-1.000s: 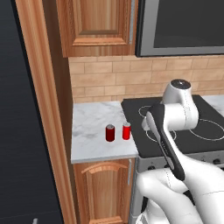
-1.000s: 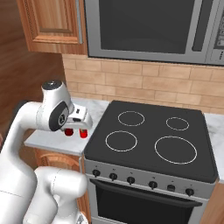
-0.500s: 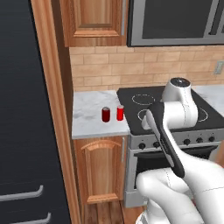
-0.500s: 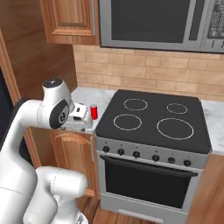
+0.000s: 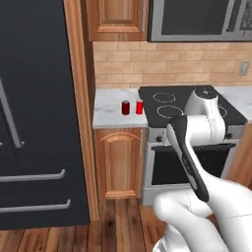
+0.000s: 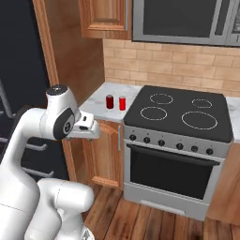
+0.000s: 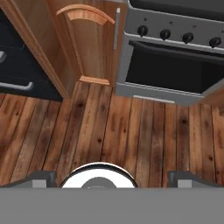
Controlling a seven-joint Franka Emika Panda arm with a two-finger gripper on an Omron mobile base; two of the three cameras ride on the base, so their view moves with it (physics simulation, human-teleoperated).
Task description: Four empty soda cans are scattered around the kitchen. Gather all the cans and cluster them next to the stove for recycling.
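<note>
While two red soda cans [image 5: 132, 107] are seen upright side by side on the marble surface [image 6: 96, 101] just left of the stove [image 6: 180, 112] | end effector [image 7: 109, 176] carried empty, jaws spread wide, aimed at the wooden floor [image 7: 109, 131] | risk: cans toppled if later deliveries are set down too close.

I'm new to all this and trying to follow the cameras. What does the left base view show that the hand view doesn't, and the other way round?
The left base view alone shows two red soda cans standing on the marble counter, the cooktop, the brick wall and the microwave. The hand view alone shows the open end effector empty. Both show the oven front, the wooden cabinet door and the dark refrigerator.
</note>
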